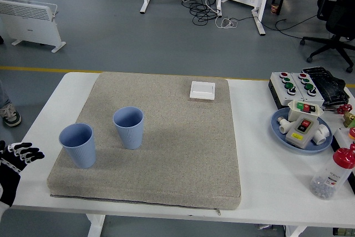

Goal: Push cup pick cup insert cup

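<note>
Blue cups, two: left cup (77, 145), right cup (128, 127), apart on the mat (166, 154). Left robot hand (21, 154) spread, empty, counter's (266, 176) left edge.

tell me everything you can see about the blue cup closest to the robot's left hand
The left blue cup is a pale blue tumbler with fine vertical ribs, plastic by its look, wider at the rim than at the base. It stands upright and looks empty. It sits near the front left corner of the grey mat. Nothing touches it: the second blue cup stands apart to its right and a little further back, and the left hand hangs off to its left, past the mat's edge.
</note>
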Available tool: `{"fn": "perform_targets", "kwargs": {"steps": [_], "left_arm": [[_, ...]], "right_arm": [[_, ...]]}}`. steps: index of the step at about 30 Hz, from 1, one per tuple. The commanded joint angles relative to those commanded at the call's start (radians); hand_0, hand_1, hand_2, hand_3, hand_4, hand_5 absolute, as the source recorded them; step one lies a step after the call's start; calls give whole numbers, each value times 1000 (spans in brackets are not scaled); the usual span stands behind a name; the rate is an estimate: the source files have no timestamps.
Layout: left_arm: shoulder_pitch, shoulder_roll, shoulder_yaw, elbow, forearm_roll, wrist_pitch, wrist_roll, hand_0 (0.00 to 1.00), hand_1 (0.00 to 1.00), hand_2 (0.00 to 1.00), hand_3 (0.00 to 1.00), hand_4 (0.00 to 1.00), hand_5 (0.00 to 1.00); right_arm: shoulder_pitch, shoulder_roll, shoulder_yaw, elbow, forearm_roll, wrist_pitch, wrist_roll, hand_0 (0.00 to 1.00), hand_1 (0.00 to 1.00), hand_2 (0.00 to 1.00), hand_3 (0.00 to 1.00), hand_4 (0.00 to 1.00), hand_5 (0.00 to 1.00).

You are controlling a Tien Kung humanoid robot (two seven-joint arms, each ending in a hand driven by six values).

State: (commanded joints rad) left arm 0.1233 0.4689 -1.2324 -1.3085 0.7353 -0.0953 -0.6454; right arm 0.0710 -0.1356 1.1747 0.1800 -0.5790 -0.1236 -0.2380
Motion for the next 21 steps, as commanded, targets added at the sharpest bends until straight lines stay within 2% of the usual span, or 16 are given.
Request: {"fn": "perform_targets", "kwargs": {"steps": [8,14,17,18,21], "left_arm": [[-17,9,70,15,35,-2,0,489,522,510,479,539,998],[-50,-9,89,51,24,-1,8,515,530,513,477,543,998],[-64,-10,103,65,22,-1,16,515,530,513,477,543,998],[-67,-9,106,67,21,-1,18,566,543,523,484,546,998],[-77,-5,120,76,17,-4,32,566,543,523,484,546,998]], "right_arm": [[-1,0,-1,0,2,0,0,724,648,650,577,127,477],[-4,2,-1,0,0,-1,-1,724,648,650,578,127,476],[-6,3,-1,0,0,-1,-1,724,648,650,578,127,476],[-7,3,-2,0,0,-1,-2,724,648,649,578,126,475],[-8,3,-3,0,1,-1,-2,724,648,649,578,126,475]]}}
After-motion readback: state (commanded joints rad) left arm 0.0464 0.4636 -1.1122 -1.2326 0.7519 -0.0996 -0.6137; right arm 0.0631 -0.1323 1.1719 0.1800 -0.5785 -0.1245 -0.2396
